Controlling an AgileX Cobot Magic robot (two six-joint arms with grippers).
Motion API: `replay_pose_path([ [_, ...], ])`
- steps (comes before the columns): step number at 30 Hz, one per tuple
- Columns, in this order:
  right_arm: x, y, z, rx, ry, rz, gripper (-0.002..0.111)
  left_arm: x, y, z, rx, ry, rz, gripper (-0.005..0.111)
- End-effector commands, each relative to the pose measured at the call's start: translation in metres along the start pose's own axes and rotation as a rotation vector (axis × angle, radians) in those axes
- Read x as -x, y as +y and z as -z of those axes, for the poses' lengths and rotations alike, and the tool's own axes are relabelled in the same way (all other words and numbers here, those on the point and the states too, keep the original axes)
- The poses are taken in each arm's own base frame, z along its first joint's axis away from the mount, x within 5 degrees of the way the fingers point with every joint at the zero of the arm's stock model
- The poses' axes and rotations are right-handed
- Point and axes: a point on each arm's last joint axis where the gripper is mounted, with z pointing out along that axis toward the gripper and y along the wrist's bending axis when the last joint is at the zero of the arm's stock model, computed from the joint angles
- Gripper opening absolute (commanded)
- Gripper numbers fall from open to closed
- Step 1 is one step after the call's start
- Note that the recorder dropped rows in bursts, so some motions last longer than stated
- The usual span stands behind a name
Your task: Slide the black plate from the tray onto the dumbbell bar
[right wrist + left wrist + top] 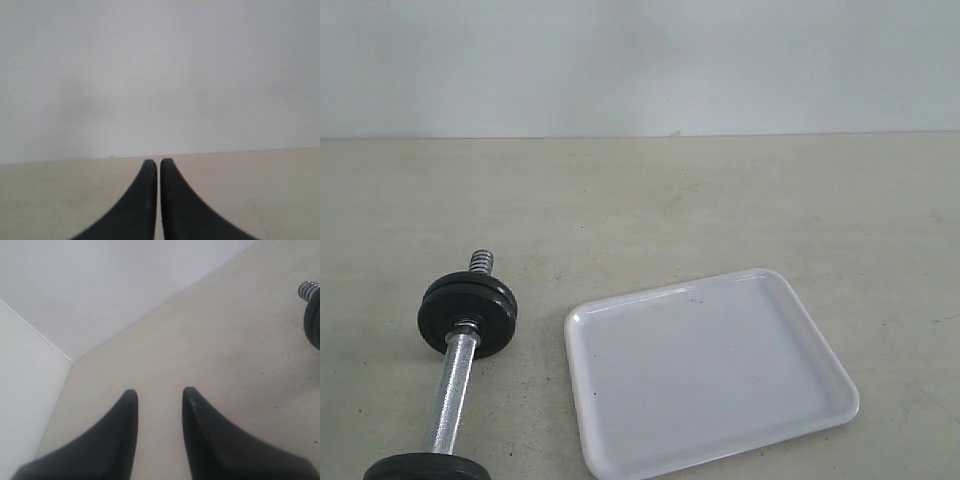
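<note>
Plate: the black plate (467,312) sits on the bar (453,395) near its far end; the threaded tip pokes out beyond it; it is off the tray (705,370), just left of it
Bar: lies on the table (720,200); a second black disc (425,468) sits at its near end, cut by the picture's edge
Tray: white; flat on the table; right of the bar, not touching it
Left arm: left gripper (159,392) has its fingers nearly closed, grasping nothing
Right arm: right gripper (158,162) has its fingers pressed together, nothing between them; it faces the wall (160,75)
</note>
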Motion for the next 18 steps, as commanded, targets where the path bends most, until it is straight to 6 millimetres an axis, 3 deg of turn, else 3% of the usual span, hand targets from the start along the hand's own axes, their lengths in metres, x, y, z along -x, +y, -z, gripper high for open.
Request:
replay_pose_path([
  [1,0.004,-0.003,0.008,-0.043,-0.082,-0.019,0.001,-0.001,0.0,0.0,0.012,-0.003,-0.001,0.027],
  [7,0.002,-0.007,0.009,-0.136,-0.064,-0.034,0.001,0.0,0.001,0.0,0.013,-0.004,-0.001,0.027],
  [18,-0.007,-0.004,0.009,-0.113,0.03,-0.033,0.001,0.0,0.001,0.0,0.013,-0.004,-0.001,0.027],
])
